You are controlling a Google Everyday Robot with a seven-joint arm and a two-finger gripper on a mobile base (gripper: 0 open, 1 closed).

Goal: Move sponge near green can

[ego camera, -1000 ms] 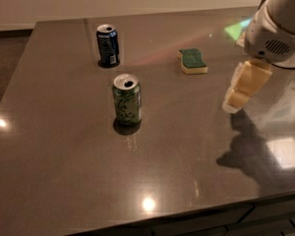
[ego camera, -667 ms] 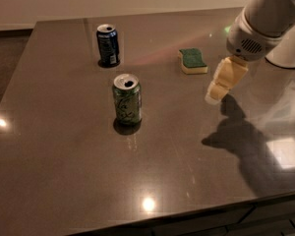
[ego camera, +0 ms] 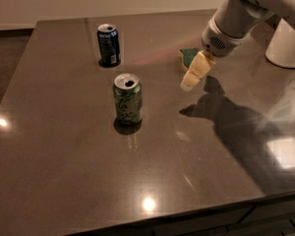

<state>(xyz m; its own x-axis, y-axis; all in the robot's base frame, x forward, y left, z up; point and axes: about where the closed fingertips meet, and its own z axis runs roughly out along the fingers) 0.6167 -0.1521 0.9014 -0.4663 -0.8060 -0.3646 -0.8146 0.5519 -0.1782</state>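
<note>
The sponge (ego camera: 187, 56) lies flat on the dark table (ego camera: 78, 181) at the back right, green top up, partly hidden behind my gripper. The green can (ego camera: 128, 98) stands upright near the table's middle, well to the left of the sponge. My gripper (ego camera: 191, 80) hangs from the arm at the upper right, its pale tip just in front of the sponge and above the table. It holds nothing that I can see.
A dark blue can (ego camera: 109, 44) stands upright at the back, behind the green can. A white rounded object (ego camera: 286, 43) stands at the far right edge. The arm's shadow (ego camera: 236, 127) falls on the table's right side.
My gripper has moved left and toward the back, from the table's right side to just in front of the sponge. Sponge and cans have not moved.
</note>
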